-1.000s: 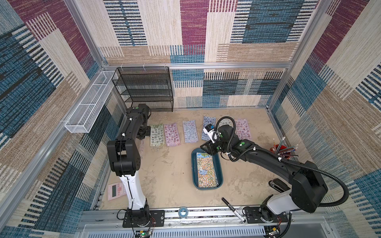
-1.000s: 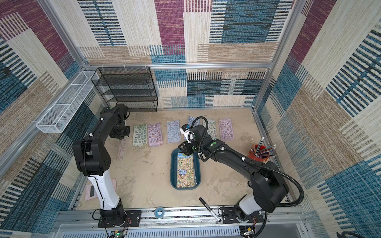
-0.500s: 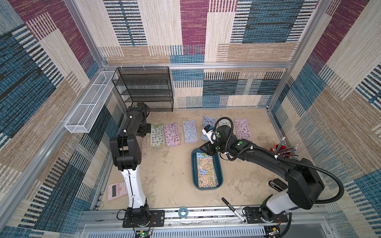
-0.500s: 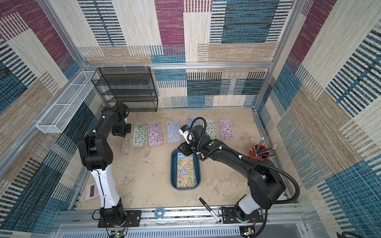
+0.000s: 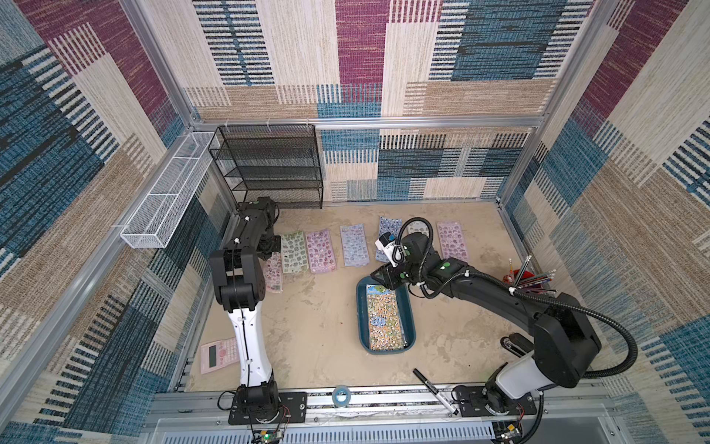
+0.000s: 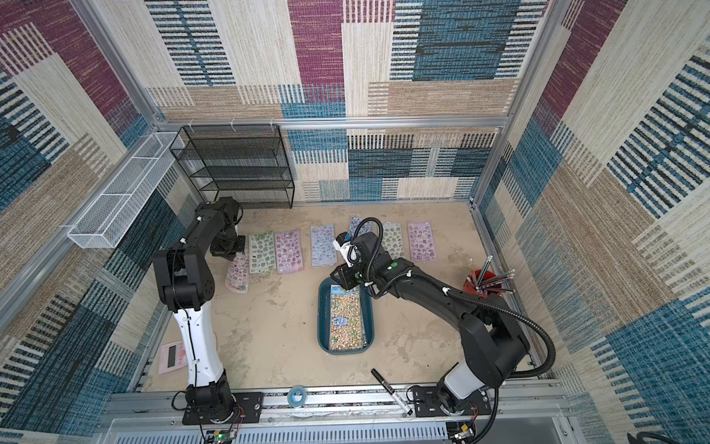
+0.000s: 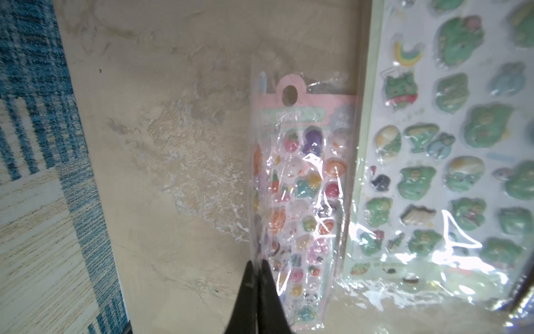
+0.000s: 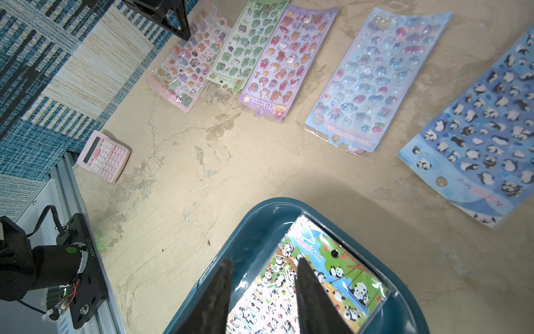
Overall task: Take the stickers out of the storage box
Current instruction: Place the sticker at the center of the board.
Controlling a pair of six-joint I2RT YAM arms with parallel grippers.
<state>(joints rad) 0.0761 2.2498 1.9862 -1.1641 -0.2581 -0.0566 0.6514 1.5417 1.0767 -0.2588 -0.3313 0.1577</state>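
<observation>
Teal box holds a panda sticker sheet; the right pincer hangs above, jaws apart. The left pincer clamps a pink sticker sheet.

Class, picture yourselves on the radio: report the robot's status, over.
Left gripper shut on pink sticker sheet, at its edge. Right gripper open above panda sticker sheet, lying in storage box. Nothing blocking.

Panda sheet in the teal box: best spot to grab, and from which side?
Probably the header end by the hang hole, pinched from above. The panda sheet lies inside the storage box, whose walls block side access, and the open right hand hangs over that end.
</observation>
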